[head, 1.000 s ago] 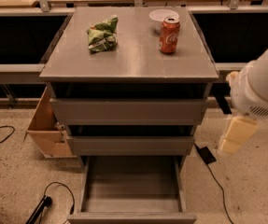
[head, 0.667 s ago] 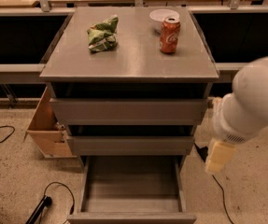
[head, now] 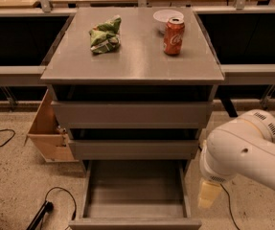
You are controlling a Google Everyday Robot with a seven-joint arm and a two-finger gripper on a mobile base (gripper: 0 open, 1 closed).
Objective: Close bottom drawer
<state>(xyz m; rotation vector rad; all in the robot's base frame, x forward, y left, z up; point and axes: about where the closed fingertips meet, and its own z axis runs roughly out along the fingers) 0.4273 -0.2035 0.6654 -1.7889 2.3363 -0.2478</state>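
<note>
The bottom drawer [head: 134,223] of the grey metal cabinet is pulled far out toward me, its empty inside showing and its plain front panel at the lower edge of the view. The middle drawer [head: 133,149] and the top drawer [head: 131,114] above it stand pushed in. My white arm comes in from the right. Its cream-coloured gripper [head: 208,194] hangs low just right of the open drawer's right side wall, near the front corner, holding nothing that I can see.
On the cabinet top [head: 132,56] lie a green crumpled bag [head: 105,34], a red soda can [head: 174,36] and a white bowl [head: 166,17]. A cardboard box [head: 48,133] stands left of the cabinet. Black cables [head: 51,200] lie on the speckled floor.
My arm has swung down and to the left, from beside the middle drawer to beside the open bottom drawer's right wall. The drawer has not moved.
</note>
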